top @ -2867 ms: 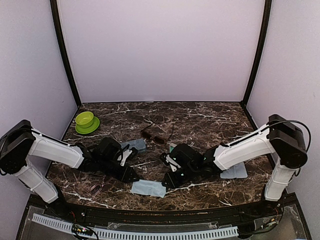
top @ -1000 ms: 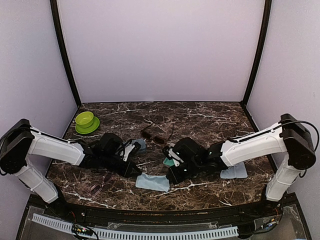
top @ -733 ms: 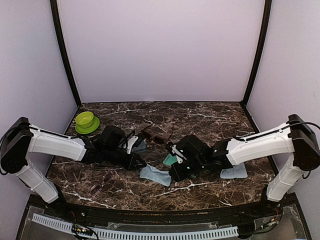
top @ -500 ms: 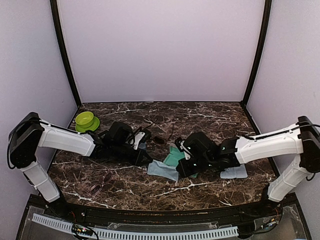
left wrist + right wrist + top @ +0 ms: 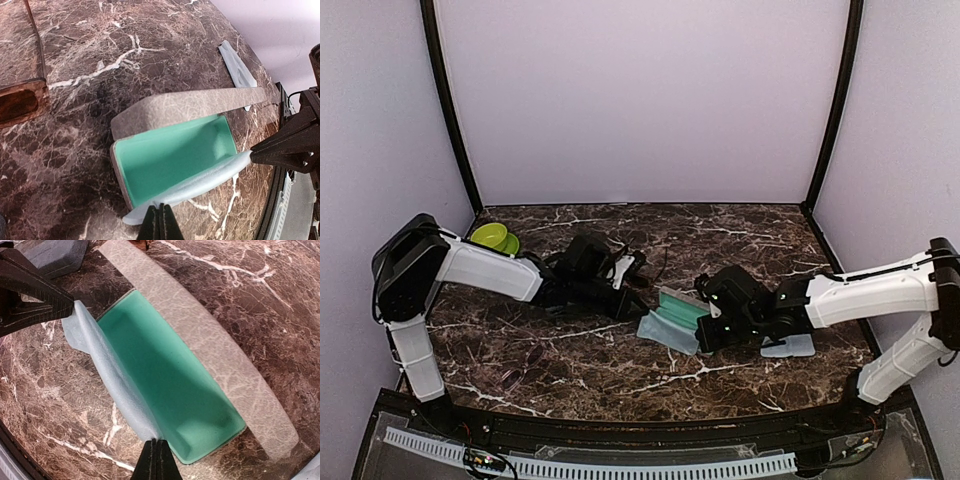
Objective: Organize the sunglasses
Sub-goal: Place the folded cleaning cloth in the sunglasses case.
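Observation:
A light-blue cloth (image 5: 664, 331) hangs stretched between my two grippers, along the near rim of an open beige case with a green lining (image 5: 684, 306). My left gripper (image 5: 161, 218) is shut on one corner of the cloth (image 5: 200, 184). The right gripper (image 5: 156, 453) is shut on the opposite corner of the cloth (image 5: 112, 382). The case (image 5: 172, 382) lies with its lid (image 5: 210, 352) raised along its back side. One lens of the reddish-brown sunglasses (image 5: 17, 102) shows left of the case (image 5: 172, 152). The purple-tinted sunglasses (image 5: 523, 366) lie faintly at the front left.
A second light-blue cloth (image 5: 790, 347) lies under the right arm. A blue-grey case (image 5: 55, 254) sits behind the left gripper. A green bowl on a saucer (image 5: 492, 238) stands at the back left. Walls close in three sides.
Both arms have carried the cloth away from the table's front edge and to the right, up to the open case. The cloth now hangs stretched along its near rim.

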Tool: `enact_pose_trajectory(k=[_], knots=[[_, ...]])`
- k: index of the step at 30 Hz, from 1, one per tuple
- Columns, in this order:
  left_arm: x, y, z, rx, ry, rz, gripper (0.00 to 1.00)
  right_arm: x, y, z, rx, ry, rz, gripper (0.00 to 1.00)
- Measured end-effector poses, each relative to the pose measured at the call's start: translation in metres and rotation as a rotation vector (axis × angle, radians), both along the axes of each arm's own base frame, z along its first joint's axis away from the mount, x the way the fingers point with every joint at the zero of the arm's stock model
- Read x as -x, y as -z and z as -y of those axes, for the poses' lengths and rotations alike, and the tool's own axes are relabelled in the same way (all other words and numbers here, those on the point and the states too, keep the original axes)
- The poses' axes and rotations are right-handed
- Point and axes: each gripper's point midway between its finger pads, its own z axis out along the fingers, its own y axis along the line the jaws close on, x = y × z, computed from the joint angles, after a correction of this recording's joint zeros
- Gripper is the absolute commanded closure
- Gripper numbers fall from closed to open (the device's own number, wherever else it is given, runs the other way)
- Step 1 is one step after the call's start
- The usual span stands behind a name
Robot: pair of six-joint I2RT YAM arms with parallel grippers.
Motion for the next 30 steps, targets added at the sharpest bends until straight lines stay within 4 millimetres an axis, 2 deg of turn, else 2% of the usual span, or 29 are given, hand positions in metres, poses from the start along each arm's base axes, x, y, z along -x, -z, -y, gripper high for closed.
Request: enact_pose_trajectory(k=[13, 20, 30], knots=[[-0.002, 0.013, 0.024, -0.004, 0.027, 0.013, 1.0, -0.008, 0.002, 0.019, 0.038, 0.067, 0.01, 1.0], [-0.002, 0.011, 0.03, 0.001, 0.021, 0.041, 1.0, -0.01, 0.004, 0.029, 0.075, 0.09, 0.017, 1.0], [-0.014, 0.003, 0.034, 0.026, -0.014, 0.101, 1.0, -0.014, 0.004, 0.034, 0.097, 0.113, 0.041, 1.0]])
